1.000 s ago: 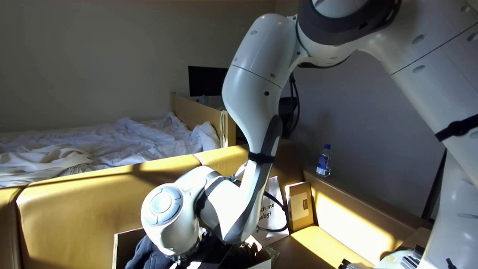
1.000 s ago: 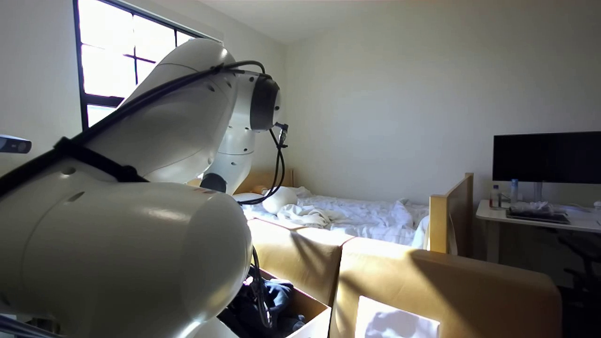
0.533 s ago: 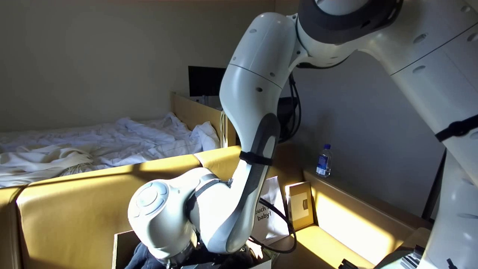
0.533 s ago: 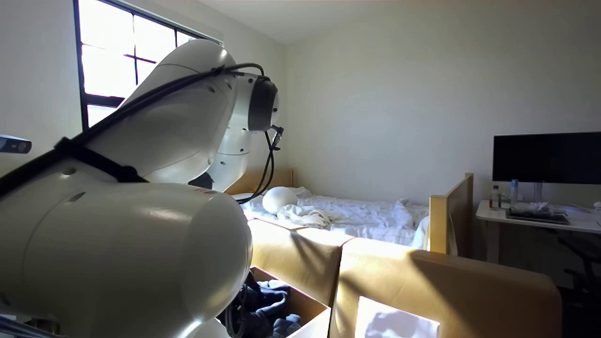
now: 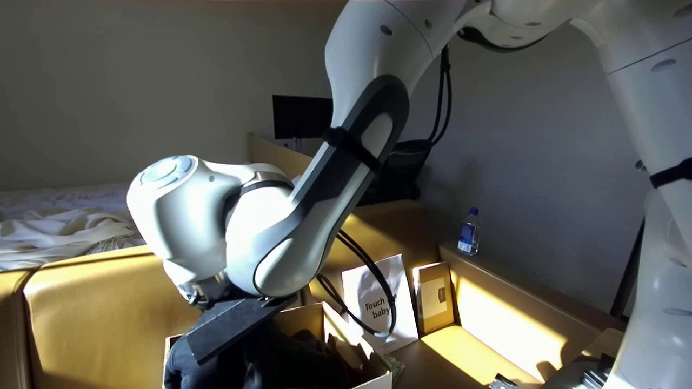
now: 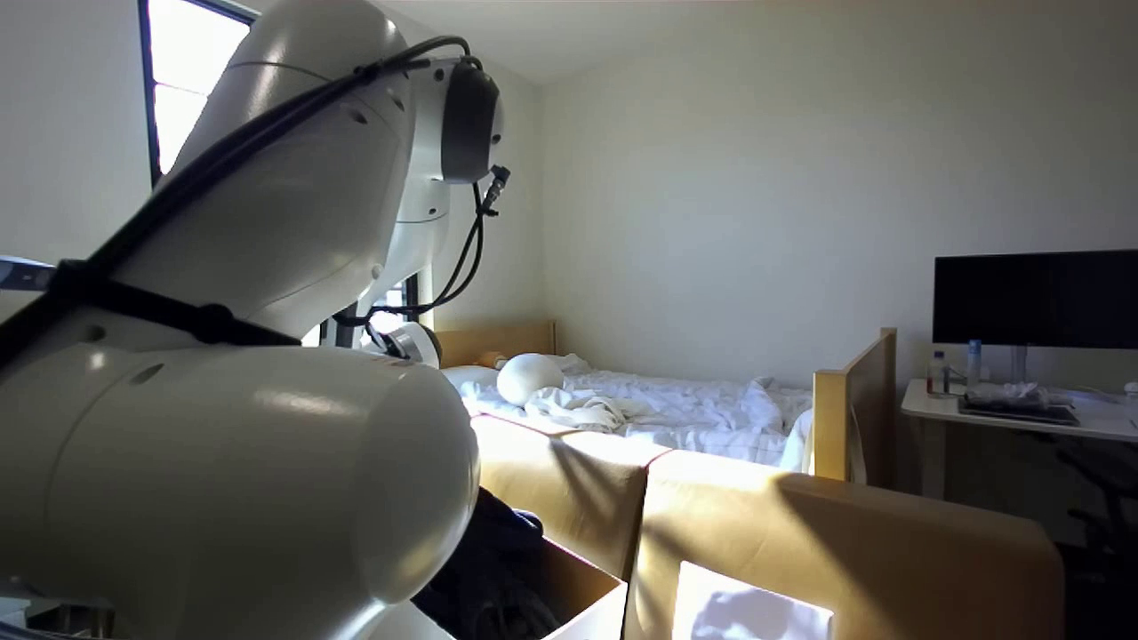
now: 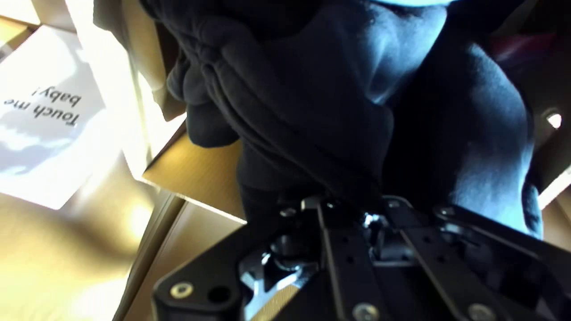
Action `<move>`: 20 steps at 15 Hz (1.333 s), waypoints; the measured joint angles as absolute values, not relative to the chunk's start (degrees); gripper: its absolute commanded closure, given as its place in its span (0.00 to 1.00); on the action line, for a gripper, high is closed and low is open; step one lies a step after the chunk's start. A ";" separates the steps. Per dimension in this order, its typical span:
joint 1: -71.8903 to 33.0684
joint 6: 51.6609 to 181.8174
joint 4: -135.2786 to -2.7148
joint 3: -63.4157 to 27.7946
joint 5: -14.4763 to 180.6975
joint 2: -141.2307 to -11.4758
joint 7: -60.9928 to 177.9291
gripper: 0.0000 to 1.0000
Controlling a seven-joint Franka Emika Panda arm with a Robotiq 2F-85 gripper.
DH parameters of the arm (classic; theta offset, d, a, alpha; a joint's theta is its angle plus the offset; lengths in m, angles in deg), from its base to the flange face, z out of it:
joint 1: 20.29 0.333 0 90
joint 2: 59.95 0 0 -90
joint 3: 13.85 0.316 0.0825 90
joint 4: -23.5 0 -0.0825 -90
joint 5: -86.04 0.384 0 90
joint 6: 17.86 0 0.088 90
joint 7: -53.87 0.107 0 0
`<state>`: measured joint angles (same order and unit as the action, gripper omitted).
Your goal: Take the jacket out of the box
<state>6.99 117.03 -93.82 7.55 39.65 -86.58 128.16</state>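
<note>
Sunlit sofa [image 5: 92, 308], cardboard box [image 6: 580, 578], dark jacket [image 7: 308, 98] partly inside

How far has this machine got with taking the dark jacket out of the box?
Done: the gripper looks closed on the jacket in the wrist view. In hand, probably: lifting, since dark cloth overlaps the rim of the box in an exterior view. Left: freeing the rest, as much fabric seems to lie inside.
</note>
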 measured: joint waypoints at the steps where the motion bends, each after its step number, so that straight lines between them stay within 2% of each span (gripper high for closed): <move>1: 6.33 115.11 -93.16 8.43 41.35 -84.78 123.97 0.97; 7: 1.40 101.83 -87.67 14.34 52.26 -75.62 99.73 0.97; 11: 3.39 91.72 -81.03 11.17 57.04 -70.18 90.73 0.97; 20: 2.45 73.82 -63.27 4.47 57.00 -62.75 87.57 0.98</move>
